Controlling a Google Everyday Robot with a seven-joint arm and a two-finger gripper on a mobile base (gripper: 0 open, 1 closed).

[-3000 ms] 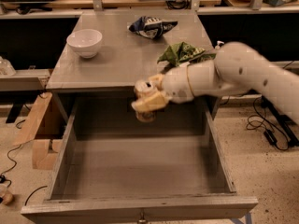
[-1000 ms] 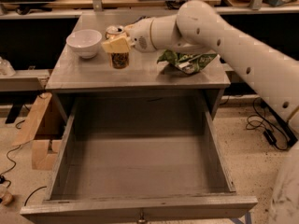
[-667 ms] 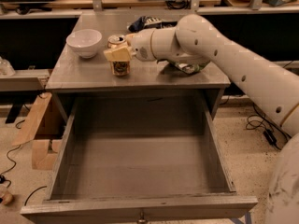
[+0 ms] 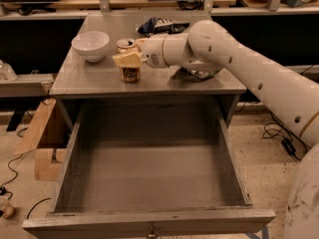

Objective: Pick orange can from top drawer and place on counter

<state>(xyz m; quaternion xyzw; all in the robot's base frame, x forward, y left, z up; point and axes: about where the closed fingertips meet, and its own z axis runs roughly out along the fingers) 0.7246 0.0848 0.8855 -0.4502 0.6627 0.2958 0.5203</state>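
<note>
Tool (image 4: 127, 59) is held over the left half of the bench (image 4: 164, 83), opening around the upper part of the orange can (image 4: 130, 74). The can appears to stand upright on the bench, just beside the white bowl (image 4: 90, 45). The top drawer (image 4: 149, 171) is left open below. Placing is judged nearly done. Next, a clean withdrawal is called for, so that the can is not tipped.

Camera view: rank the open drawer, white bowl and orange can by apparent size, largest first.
1. drawer, by far the largest, though it is also nearest the camera.
2. bowl.
3. can, standing on the counter with the pincer opening around its upper part.
</note>
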